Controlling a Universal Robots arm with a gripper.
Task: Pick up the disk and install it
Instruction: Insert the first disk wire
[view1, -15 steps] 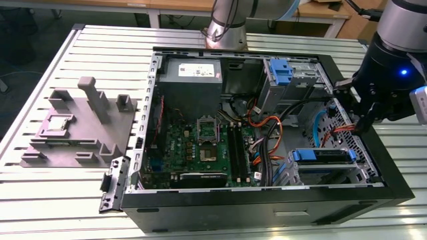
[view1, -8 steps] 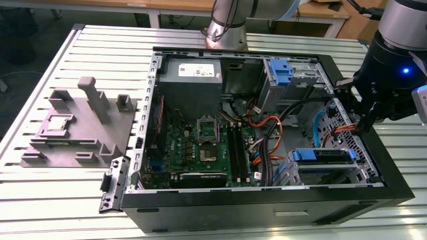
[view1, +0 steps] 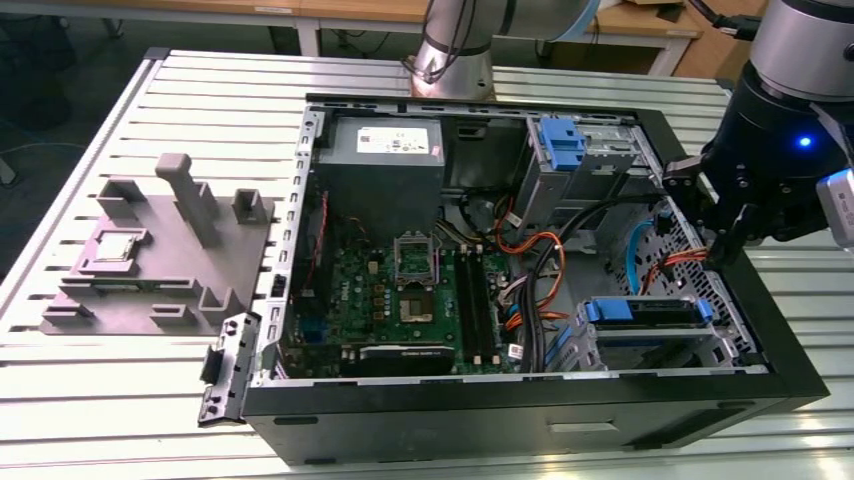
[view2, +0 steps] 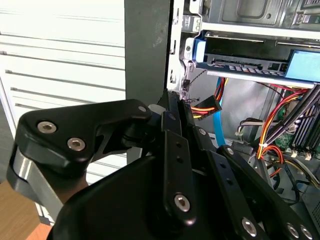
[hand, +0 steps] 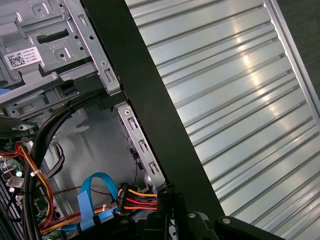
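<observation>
Exterior view: black gripper (view1: 731, 232), fingers nearly closed, hovers over the open black computer case's (view1: 534, 410) side wall, blue-framed silver disk (view1: 645, 312) seated below its fingers.

Blue-framed disk (view1: 643, 312), black case (view1: 534, 420)

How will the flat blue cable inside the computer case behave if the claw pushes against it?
The flat blue cable would probably bend and give way: it is thin and already curves in a loop. It looks light, so it may spring back afterwards. It lies close to the red and yellow wires, so a push might disturb them too.
</observation>
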